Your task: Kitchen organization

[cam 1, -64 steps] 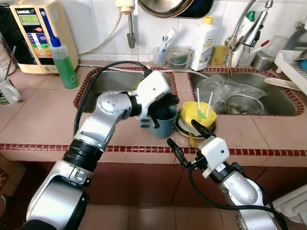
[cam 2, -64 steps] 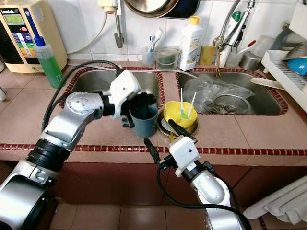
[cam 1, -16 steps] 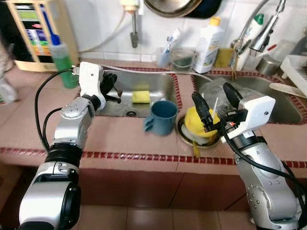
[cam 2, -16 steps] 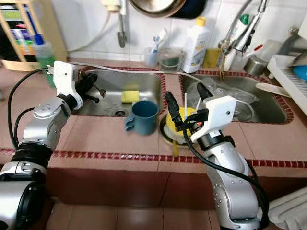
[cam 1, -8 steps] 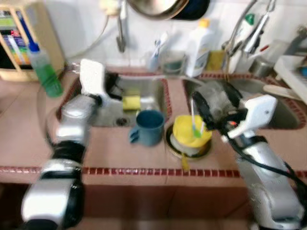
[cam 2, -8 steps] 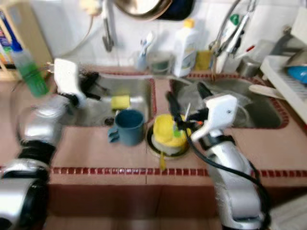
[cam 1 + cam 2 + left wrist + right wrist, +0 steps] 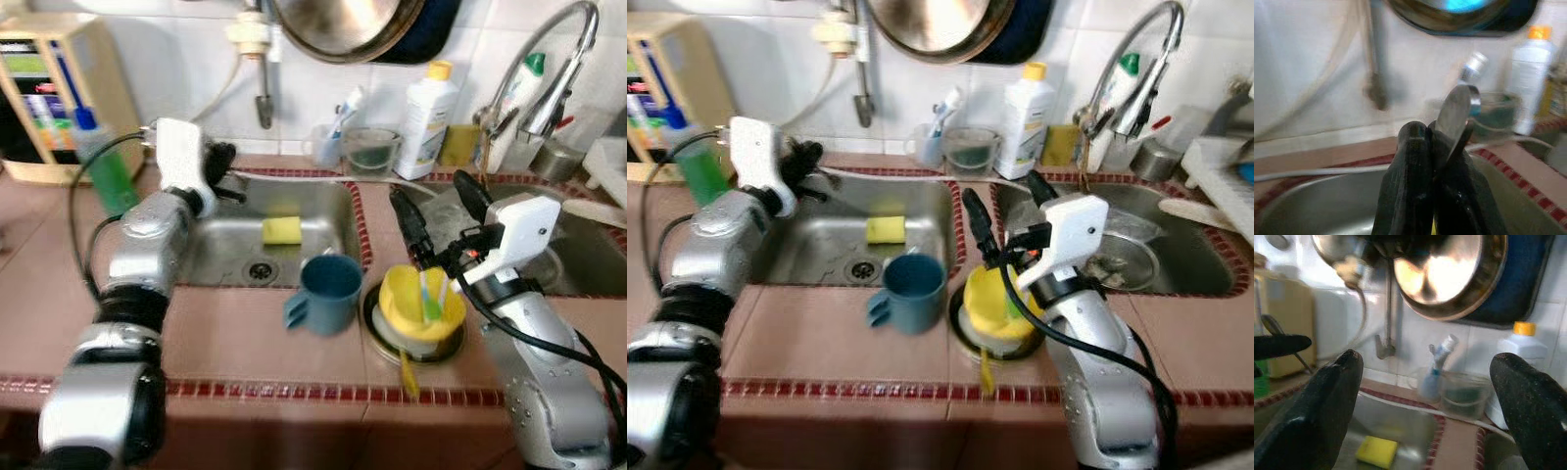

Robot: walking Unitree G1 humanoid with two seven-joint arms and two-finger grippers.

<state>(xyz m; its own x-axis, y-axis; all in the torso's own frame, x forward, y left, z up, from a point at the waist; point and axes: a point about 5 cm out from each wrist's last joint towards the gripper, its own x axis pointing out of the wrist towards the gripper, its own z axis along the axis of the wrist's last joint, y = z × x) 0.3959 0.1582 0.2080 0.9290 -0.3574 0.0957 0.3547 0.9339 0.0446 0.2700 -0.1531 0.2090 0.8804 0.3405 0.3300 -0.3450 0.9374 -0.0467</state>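
The right gripper (image 7: pixel 436 217) hangs wide open and empty just above the yellow cup (image 7: pixel 423 308). The left gripper (image 7: pixel 1432 147), over the left sink (image 7: pixel 294 257), is pinched on what looks like a spoon (image 7: pixel 1455 117).

Yellow sponge (image 7: pixel 282 230) in left sink (image 7: pixel 323 201). Green bottle (image 7: pixel 106 166) on counter beside beige appliance (image 7: pixel 54 93). White bottle (image 7: pixel 427 108) against tiled wall. Pan (image 7: pixel 338 24) hung above. Faucet (image 7: pixel 539 69) over right sink.
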